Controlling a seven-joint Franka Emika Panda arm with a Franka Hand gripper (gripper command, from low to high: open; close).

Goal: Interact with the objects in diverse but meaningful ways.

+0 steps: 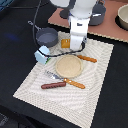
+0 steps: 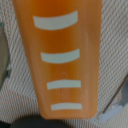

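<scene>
Our tool (image 1: 76,48) hangs low over the mat (image 1: 95,75), at the loaf (image 1: 65,43) near the mat's far edge. In the wrist view the loaf (image 2: 62,60) fills the frame, its long axis running almost straight along the picture, pale ridges crossing it. We cannot tell whether the tool is released or clenched; its tips are hidden. The pan (image 1: 46,36) sits just to the left, the carton (image 1: 42,54) beside the plate (image 1: 68,66). We judge that, if the loaf is held, a straight descent should lower it to the mat.
</scene>
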